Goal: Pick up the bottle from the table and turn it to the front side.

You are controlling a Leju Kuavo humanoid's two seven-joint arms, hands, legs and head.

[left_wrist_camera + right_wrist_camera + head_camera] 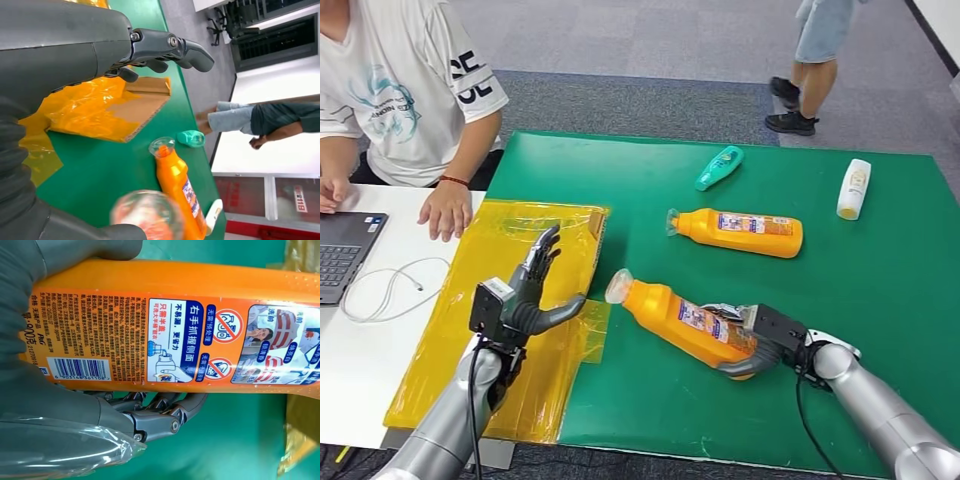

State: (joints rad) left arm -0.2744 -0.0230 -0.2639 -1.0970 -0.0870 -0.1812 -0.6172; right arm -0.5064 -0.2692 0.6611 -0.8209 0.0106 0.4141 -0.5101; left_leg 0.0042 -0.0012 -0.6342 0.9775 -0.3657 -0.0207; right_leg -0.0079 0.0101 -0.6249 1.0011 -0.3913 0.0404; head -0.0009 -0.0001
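Observation:
An orange bottle (671,312) with a clear cap is held above the green mat (773,420), cap pointing left. My right hand (756,347) grips it near its base, thumb on one side and fingers (162,410) on the other. In the right wrist view the orange bottle's (170,340) label with barcode and small print faces the camera. My left hand (533,292) is open, fingers spread, over the yellow plastic sheet (471,370), apart from the bottle. In the left wrist view that bottle's cap (147,216) is a blur near the left hand's fingers (170,46).
A second orange bottle (739,232) lies farther back, with a teal bottle (718,167) and a white bottle (853,188) beyond it. A cardboard piece (147,97) lies under the yellow sheet. A seated person's hand (445,210) rests by a laptop (343,250); another person (814,60) stands beyond the table.

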